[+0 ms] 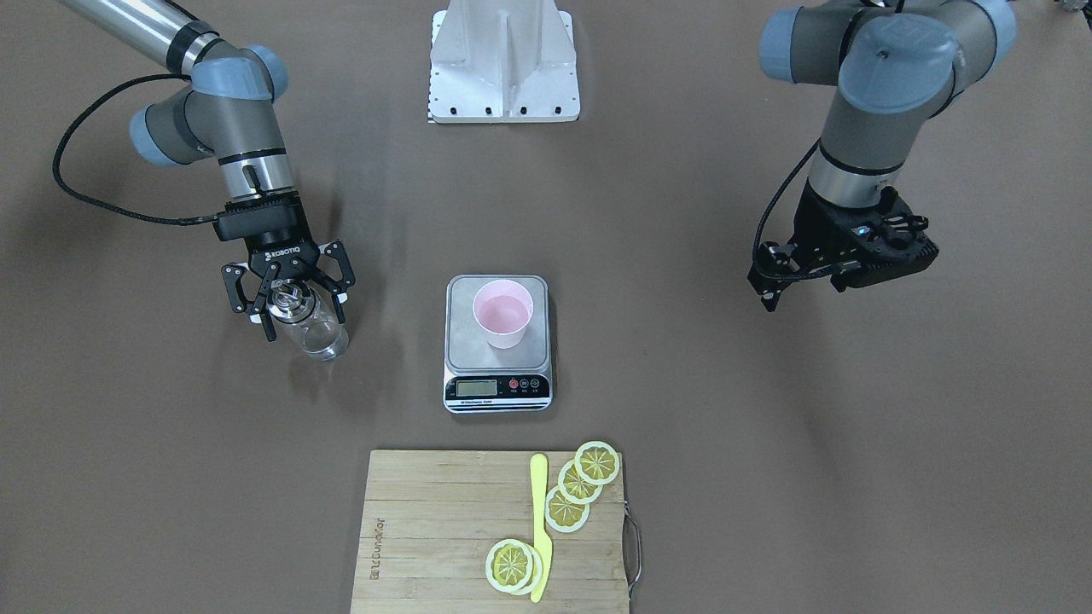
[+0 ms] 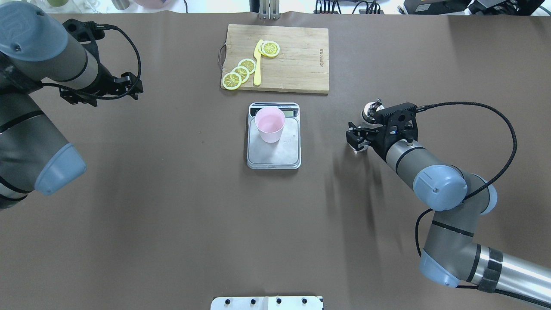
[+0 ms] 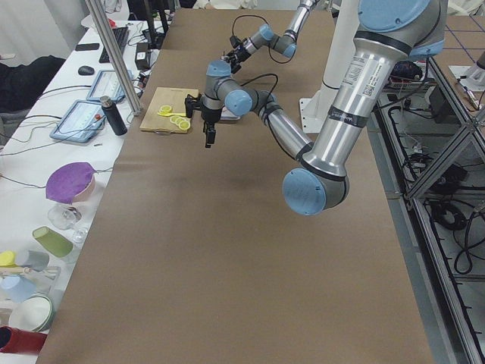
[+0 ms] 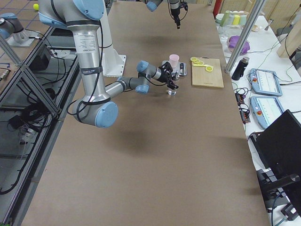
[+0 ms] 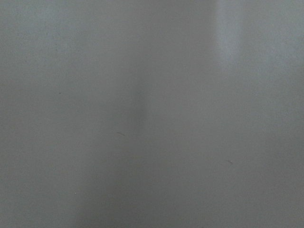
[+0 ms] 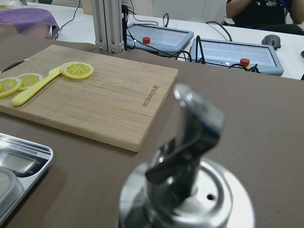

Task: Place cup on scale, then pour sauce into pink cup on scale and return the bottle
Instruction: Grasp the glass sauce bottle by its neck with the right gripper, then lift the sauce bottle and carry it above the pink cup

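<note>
The pale pink cup point(image 1: 503, 312) stands upright on the steel platform of the scale point(image 1: 466, 343), toward its back. It also shows in the overhead view point(image 2: 270, 124) on the scale point(image 2: 275, 153). The clear glass bottle point(image 1: 309, 326) with a chrome pourer cap point(image 6: 190, 142) stands on the table at the robot's right of the scale. My right gripper point(image 1: 290, 297) is open, its fingers spread on either side of the bottle's neck. My left gripper point(image 1: 853, 256) hangs open and empty above bare table, far from the scale.
A wooden cutting board point(image 1: 426, 529) with lemon slices point(image 1: 580, 486) and a yellow knife point(image 1: 539, 529) lies beyond the scale. The robot's white base point(image 1: 503, 64) is at the near table edge. Monitors and clutter sit past the far edge.
</note>
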Robot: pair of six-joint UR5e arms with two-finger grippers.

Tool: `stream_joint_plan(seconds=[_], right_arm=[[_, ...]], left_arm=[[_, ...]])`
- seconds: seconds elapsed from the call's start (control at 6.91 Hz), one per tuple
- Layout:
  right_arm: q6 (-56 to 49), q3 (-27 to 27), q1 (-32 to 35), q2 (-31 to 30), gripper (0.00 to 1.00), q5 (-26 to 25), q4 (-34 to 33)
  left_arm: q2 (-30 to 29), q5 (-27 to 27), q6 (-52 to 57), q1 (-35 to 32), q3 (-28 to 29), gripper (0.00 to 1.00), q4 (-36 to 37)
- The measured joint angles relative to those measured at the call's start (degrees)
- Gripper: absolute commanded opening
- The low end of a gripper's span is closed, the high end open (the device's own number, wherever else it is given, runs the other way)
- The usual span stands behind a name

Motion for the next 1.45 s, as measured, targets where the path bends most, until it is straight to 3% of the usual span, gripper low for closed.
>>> stream_joint_plan(seconds=[0.14,0.29,0.43,0.87,1.01,1.16,1.45], right_arm=[[0.03,-0.12,0.05,0.12,0.71,0.00,0.00],[0.07,-0.27,0.07,0.15,0.13,0.00,0.00],[-0.02,-0.40,0.06,0.21,0.00,0.02,0.00],[-7.40,0.66,3.40,1.68,0.00,3.10,-1.97],[-11.87,2.41,4.81,2.70,0.00,3.22,-6.34],[-16.79,4.87,5.16,4.31,0.00,1.10,-12.72],[-25.04,7.18,1.33,8.95,0.00,-9.22,-25.80]], left_arm=[[0.01,0.01,-0.02,0.00,0.04,0.99,-0.02],[0.01,0.00,-0.06,0.00,0.06,0.99,0.00],[0.01,-0.04,-0.09,0.00,0.10,0.99,0.02],[0.02,-0.07,-0.10,-0.01,0.08,0.99,0.04],[0.02,-0.07,-0.10,-0.05,0.08,0.99,0.06],[0.02,-0.07,-0.06,-0.11,0.09,0.99,0.06],[0.08,-0.07,0.08,-0.16,0.47,0.99,0.05]])
